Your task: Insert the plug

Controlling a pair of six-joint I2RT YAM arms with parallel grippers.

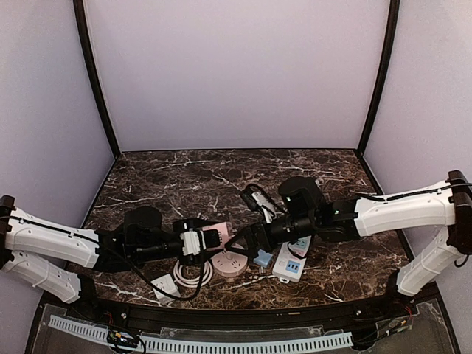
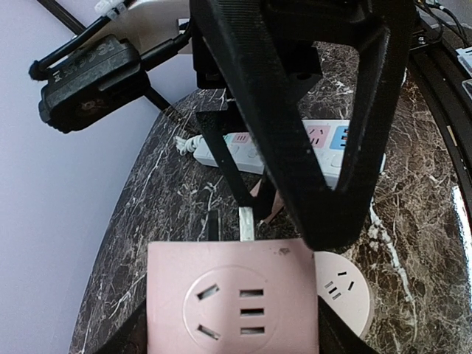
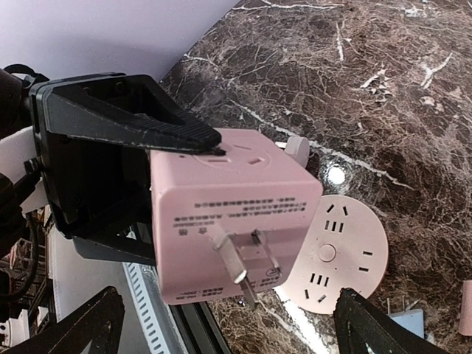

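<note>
At the table's near edge lies a coiled white cable [image 1: 186, 276], and just past it a round pink socket [image 1: 228, 263] sits flat beside a white power strip [image 1: 291, 259]. Over them the left gripper [image 1: 212, 240] is clamped on the pink cube plug [image 3: 243, 214]. The plug's prongs face the right gripper [image 1: 247, 237], whose fingers are spread wide and hold nothing.
</note>
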